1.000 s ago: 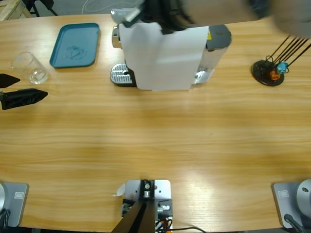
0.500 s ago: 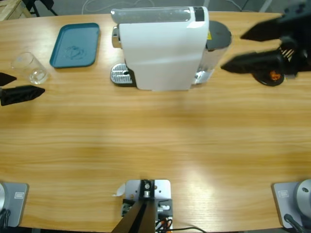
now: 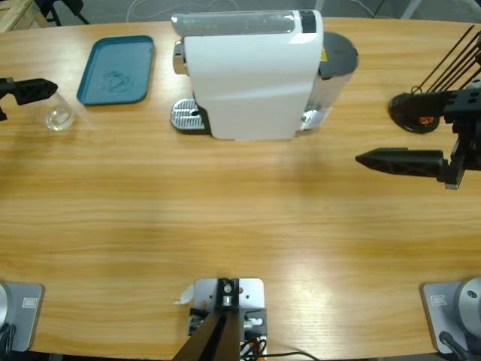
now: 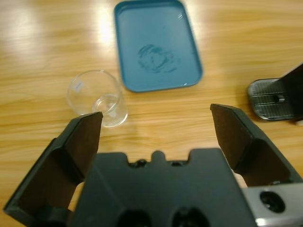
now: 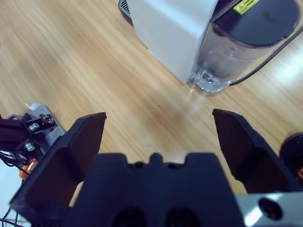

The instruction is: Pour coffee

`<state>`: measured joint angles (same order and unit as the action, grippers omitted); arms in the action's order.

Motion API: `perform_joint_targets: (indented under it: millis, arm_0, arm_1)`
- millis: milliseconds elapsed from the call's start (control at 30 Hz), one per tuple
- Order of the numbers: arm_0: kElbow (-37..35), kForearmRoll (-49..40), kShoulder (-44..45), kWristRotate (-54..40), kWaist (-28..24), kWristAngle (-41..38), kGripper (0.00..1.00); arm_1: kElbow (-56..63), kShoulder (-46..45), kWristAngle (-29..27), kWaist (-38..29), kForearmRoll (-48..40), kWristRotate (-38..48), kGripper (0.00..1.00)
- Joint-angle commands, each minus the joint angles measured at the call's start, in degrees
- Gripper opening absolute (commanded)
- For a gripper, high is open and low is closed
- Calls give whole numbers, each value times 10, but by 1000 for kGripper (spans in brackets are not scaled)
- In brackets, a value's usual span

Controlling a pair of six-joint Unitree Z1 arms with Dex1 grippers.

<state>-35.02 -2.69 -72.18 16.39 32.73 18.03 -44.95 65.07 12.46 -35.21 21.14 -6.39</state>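
Coffee is not visible anywhere: the clear glass [image 3: 52, 111] at the table's left end looks empty, and nothing stands on the drip grate [image 3: 188, 116] of the white coffee machine [image 3: 252, 71]. No liquid can be located; any coffee would have to come from the machine.

Step in hand, by judgement: the approach to the glass, before any grasp. The left gripper [image 4: 156, 130] hangs above the table with its jaws spread wide and nothing between them. In the left wrist view the glass [image 4: 97, 98] stands upright on the wood just beside the teal tray [image 4: 158, 42], ahead of the gripper and off towards one jaw, not centred in the gap. In the high view that gripper [image 3: 22, 90] shows at the left edge, near the glass.

The right gripper [image 5: 158, 130] is likewise spread and empty, pointing at the machine's water tank [image 5: 227, 56]; in the high view it [image 3: 398, 159] sits well apart from the glass.

Next move, by judgement: shift the left gripper sideways until the glass is centred, descend around its wall, then close gently; thin smooth glass may slip or tip if struck by one jaw first.
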Motion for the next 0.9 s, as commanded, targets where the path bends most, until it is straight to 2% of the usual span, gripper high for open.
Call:
perform_joint_targets:
  millis: [33, 167, 300, 533, 900]
  arm_0:
    - [26, 16, -27, -46, -32, 42, 1000]
    - [33, 15, -7, -43, -82, 35, 1000]
    - [33, 30, -35, -42, -113, 20, 1000]
    - [33, 49, -78, -41, -129, -11, 1000]
    - [33, 129, -161, -42, -156, -22, 1000]
  arm_1:
    - [51, -68, 7, 9, -24, 18, 1000]
    - [70, -109, 2, 9, -41, 37, 1000]
    - [80, -99, 6, 8, -64, 44, 1000]
    - [82, -88, 6, 1, -71, 43, 1000]
    - [84, -80, 5, 1, -71, 43, 1000]
